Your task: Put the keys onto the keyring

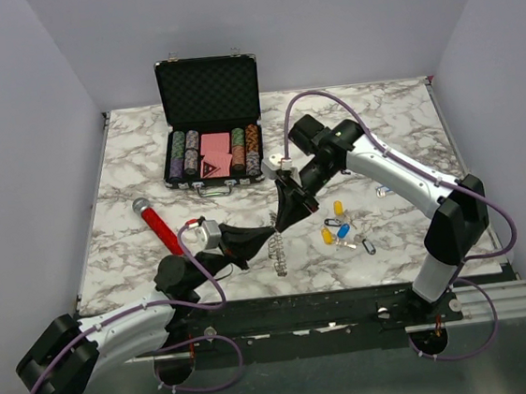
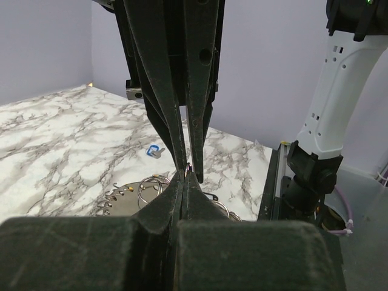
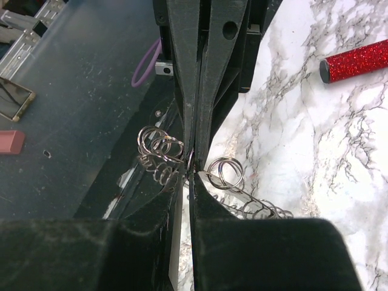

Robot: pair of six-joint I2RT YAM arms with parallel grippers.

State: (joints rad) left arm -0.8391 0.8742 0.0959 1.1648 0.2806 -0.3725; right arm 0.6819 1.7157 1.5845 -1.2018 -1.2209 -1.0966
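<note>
The left gripper is raised well above the table, its fingers clenched on the keyring and holding it up on edge. This looks meant to steady it and present a loop to the other arm. I cannot tell whether the ring's lower part is touching the marble.

The right gripper is pointing mostly sideways at the same spot. In the wrist views its fingers are showing only a thin slit between them at the ring wire, and I cannot tell whether they are pinching it or merely bracketing it. Neither arm is carrying a key: the keys are lying loose just to the right of the ring, near the right gripper.

Room is tightest where the two sets of fingertips are almost meeting — any twist there is risking a clash. The ring is being held near the table's front edge, so a slip could send it off. Open marble is lying beyond the keys; the chip case is standing well apart at the back, and the red glitter tube is lying near the left arm.
</note>
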